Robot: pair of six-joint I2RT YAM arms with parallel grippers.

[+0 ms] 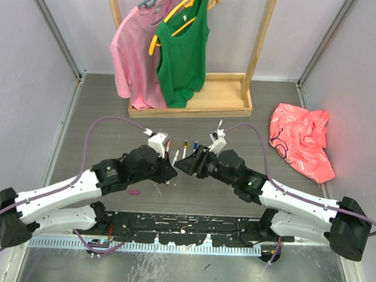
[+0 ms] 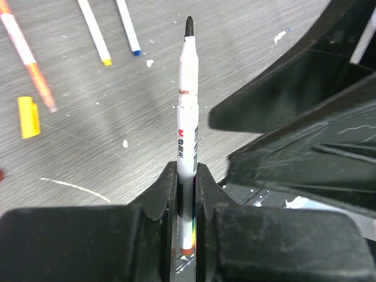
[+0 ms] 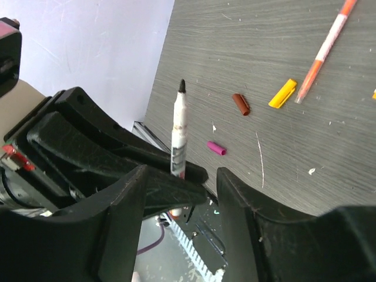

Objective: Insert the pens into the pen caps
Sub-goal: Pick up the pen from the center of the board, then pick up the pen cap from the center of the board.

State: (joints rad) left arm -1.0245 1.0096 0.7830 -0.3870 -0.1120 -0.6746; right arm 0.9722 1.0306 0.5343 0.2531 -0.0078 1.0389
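My left gripper (image 2: 187,176) is shut on a white-barrelled pen (image 2: 187,106), whose black tip points away from the jaws. My right gripper (image 3: 183,176) faces it at the table's middle, open, its jaws standing just short of the left fingers, and that pen (image 3: 178,135) rises just beyond them. In the top view the left gripper (image 1: 171,171) and right gripper (image 1: 185,166) nearly touch. On the table lie an orange pen (image 2: 29,59), a yellow-ended pen (image 2: 94,32) and a blue-ended pen (image 2: 128,29). A yellow cap (image 3: 282,93), a brown cap (image 3: 241,104) and a magenta cap (image 3: 215,148) lie loose.
A wooden clothes rack (image 1: 196,104) stands at the back with a pink shirt (image 1: 137,51) and a green top (image 1: 182,53). A red cloth (image 1: 303,143) lies at the right. Loose pens (image 1: 184,148) lie just beyond the grippers. A black rail (image 1: 184,231) runs along the near edge.
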